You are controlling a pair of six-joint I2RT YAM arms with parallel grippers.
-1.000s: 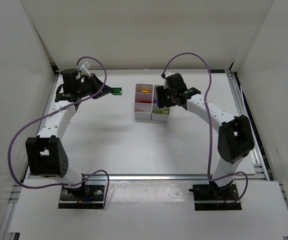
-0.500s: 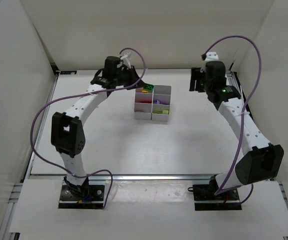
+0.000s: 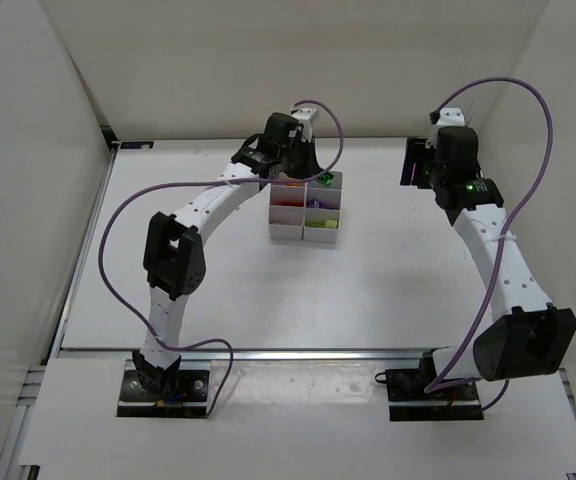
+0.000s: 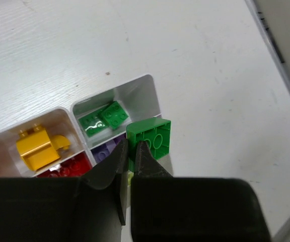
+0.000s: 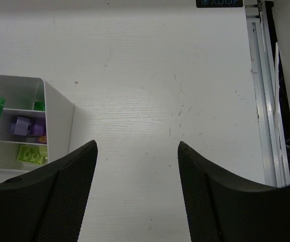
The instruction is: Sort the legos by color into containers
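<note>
As left jaws pinch it, the square green plastic lego (image 4: 152, 141) gleams.

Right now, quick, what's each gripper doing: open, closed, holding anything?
Left gripper: closed on a small green studded plastic brick.
Right gripper: open, holding nothing.

White table (image 3: 218, 280): white six-cell containers (image 3: 286, 231) sit mid-width, twd back edge.
</note>
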